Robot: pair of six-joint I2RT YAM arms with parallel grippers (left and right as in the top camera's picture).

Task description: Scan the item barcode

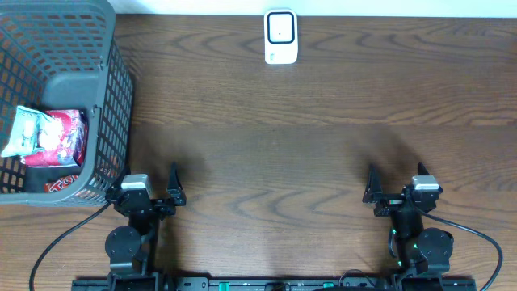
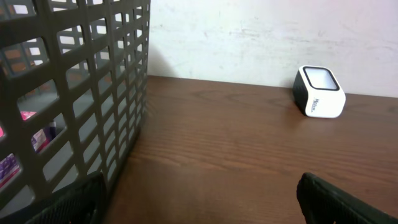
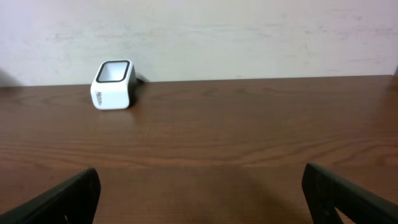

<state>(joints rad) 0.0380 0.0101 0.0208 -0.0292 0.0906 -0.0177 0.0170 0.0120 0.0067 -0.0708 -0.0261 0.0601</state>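
At the near edge, left gripper (image 1: pixel 147 184) and right gripper (image 1: pixel 402 186) gape empty.
Snack packets (image 1: pixel 50 136) lie in the basket (image 1: pixel 119 97); barcode scanner (image 1: pixel 281 36) stands far back.

A robotics lab bench, dressed up as a shop checkout, is being shown. The lab is being indicated by a left arm (image 1: pixel 133 234) and a right arm (image 1: pixel 420 238) being carried on a black rail (image 1: pixel 242 284) at the near edge of a wood-grain table (image 1: pixel 283 121), and by a bare white wall (image 3: pixel 249 31) being seen behind it. The checkout is being suggested by a white barcode scanner (image 1: pixel 281 36) being stood at the table's far edge, and by a grey plastic shopping basket (image 1: pixel 113 113) being kept at the left, in which packaged snacks (image 1: pixel 55 137) are being held.
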